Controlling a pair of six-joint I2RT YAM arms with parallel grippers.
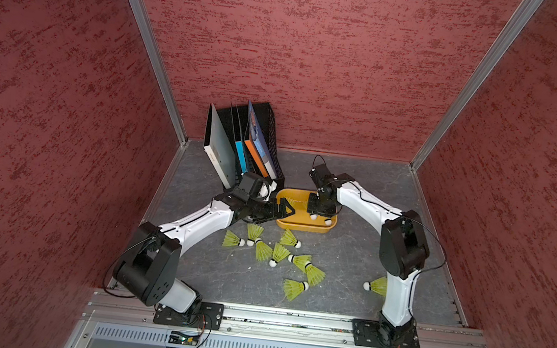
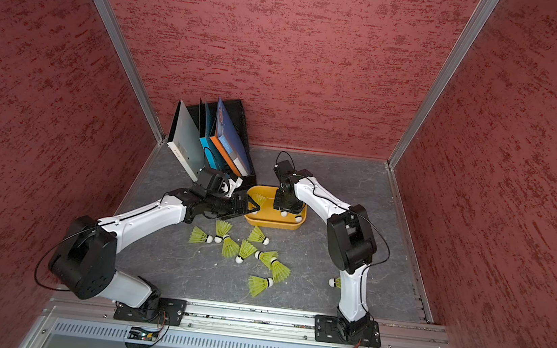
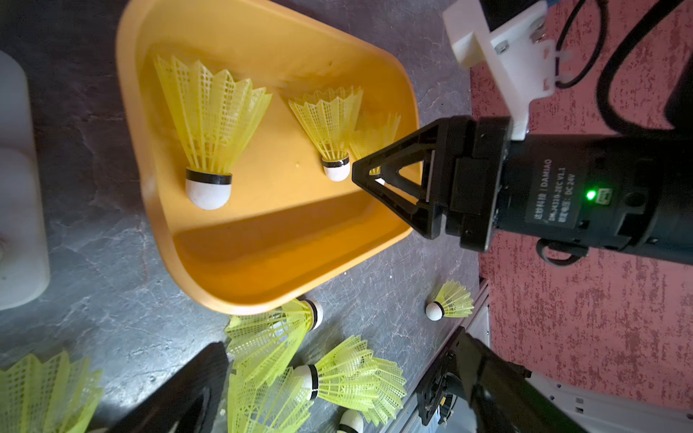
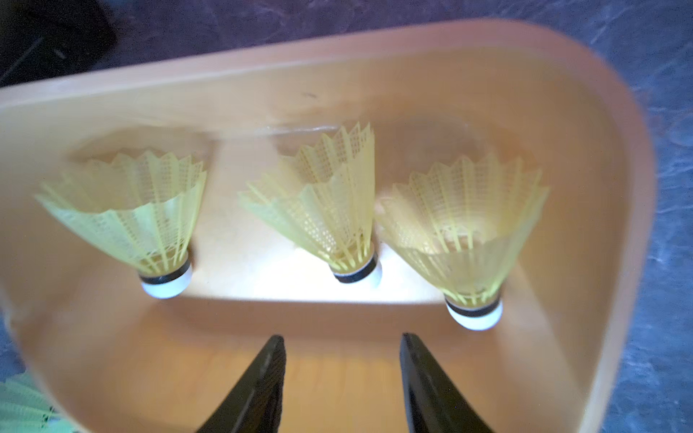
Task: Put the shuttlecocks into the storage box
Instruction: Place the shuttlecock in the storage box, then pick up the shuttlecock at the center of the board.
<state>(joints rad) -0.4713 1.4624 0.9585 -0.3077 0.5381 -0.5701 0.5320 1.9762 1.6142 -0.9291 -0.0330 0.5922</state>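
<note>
Orange-yellow plastic forms the storage box [image 1: 303, 227], which is set on the grey table [image 1: 349, 260] just below the middle of the frame in both top views. Three shuttlecocks [image 4: 330, 217] are seen inside it in the right wrist view. They are laid in a row with their white tips toward the lower edge of the frame: the left shuttlecock [image 4: 142, 225], the middle one, and the right shuttlecock [image 4: 465, 232].

The right gripper [image 4: 342, 337] is lowered into the box from above, over its right half in the top views. Its jaws are parted with a clear gap, and nothing is held between them. The middle shuttlecock lies just beyond that gap and is touched by neither fingertip.

The left gripper [image 1: 288, 207] is held over the left end of the box, at the rim nearer the lower edge of the frame. Its jaws are spread wide and nothing is gripped.

Below the box in a top view, eight loose shuttlecocks are scattered on the table, several of them touching or overlapping. A ninth shuttlecock [image 1: 376, 285] lies apart at the lower right, partly hidden behind the right arm.

A black mesh file rack [image 1: 274, 135] with upright books [image 1: 220, 147] is placed to the upper left of the box, just beside its corner.
</note>
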